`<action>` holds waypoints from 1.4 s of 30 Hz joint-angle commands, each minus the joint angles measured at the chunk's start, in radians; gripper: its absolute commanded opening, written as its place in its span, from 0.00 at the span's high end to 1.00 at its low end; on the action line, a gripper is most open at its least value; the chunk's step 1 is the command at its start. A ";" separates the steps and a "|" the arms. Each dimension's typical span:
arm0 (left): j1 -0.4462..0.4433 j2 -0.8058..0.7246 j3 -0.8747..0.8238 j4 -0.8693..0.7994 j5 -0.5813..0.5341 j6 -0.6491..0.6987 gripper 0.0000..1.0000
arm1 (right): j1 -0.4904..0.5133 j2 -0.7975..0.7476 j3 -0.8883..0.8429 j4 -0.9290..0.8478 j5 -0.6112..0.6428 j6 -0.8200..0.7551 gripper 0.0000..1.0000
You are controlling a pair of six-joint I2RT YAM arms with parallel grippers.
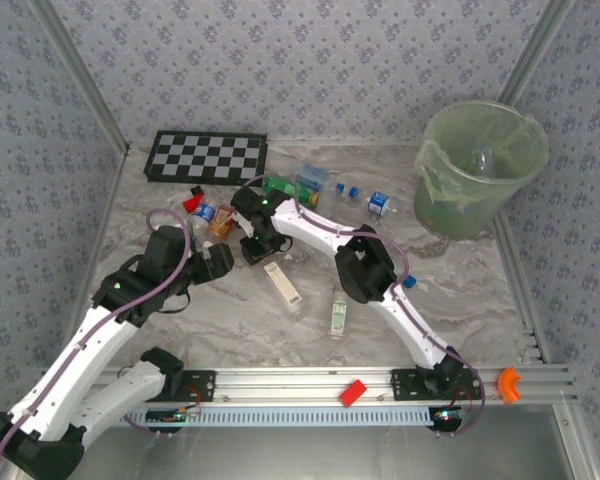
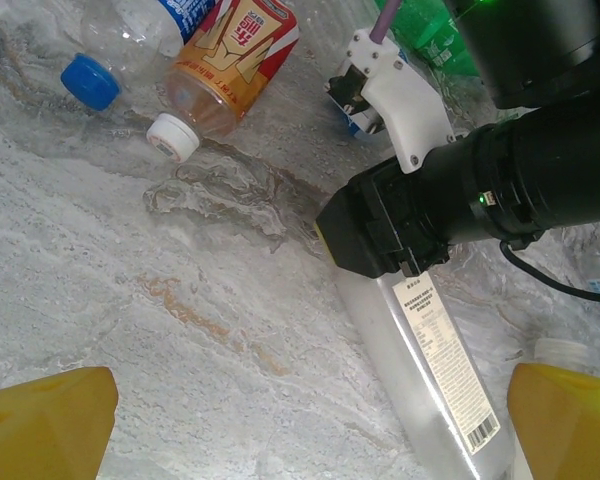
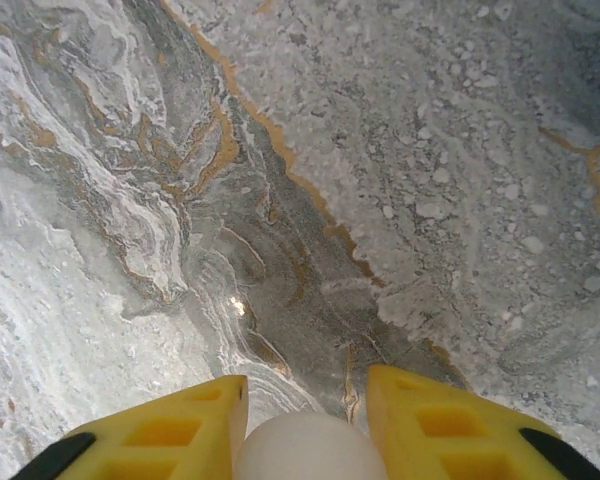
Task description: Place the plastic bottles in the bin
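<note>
A clear bottle with a white label [image 1: 282, 283] [image 2: 430, 370] lies on the marble table. My right gripper [image 1: 259, 243] [image 3: 305, 388] [image 2: 380, 235] sits at its far end, the yellow fingers [image 3: 180, 425] closed against a rounded white end [image 3: 307, 450]. To its left my left gripper [image 1: 220, 262] [image 2: 310, 430] is open and holds nothing. An orange-labelled bottle [image 1: 220, 222] [image 2: 230, 50], a blue-capped clear bottle [image 1: 202, 212] [image 2: 90, 80], a green bottle [image 1: 277, 186] and several more bottles [image 1: 348, 191] lie behind. Another bottle [image 1: 338, 315] lies nearer. The pale-green bin [image 1: 450, 205] stands far right.
A chequered board [image 1: 207, 156] lies at the back left with a small red block [image 1: 193, 203] in front of it. A red piece [image 1: 353, 392] and an orange piece [image 1: 507, 384] sit on the front rail. Patterned walls close in the table on three sides.
</note>
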 commanded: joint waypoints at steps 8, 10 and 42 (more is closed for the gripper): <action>0.008 0.012 0.083 0.042 -0.041 0.023 0.00 | -0.094 -0.136 -0.012 0.001 -0.045 0.005 0.74; 0.009 0.013 0.082 0.058 -0.037 0.017 0.00 | -0.117 -0.187 -0.038 0.012 -0.045 0.008 0.74; -0.020 0.239 0.252 0.226 0.157 0.020 0.00 | -0.609 -0.710 0.026 0.111 0.070 0.058 0.81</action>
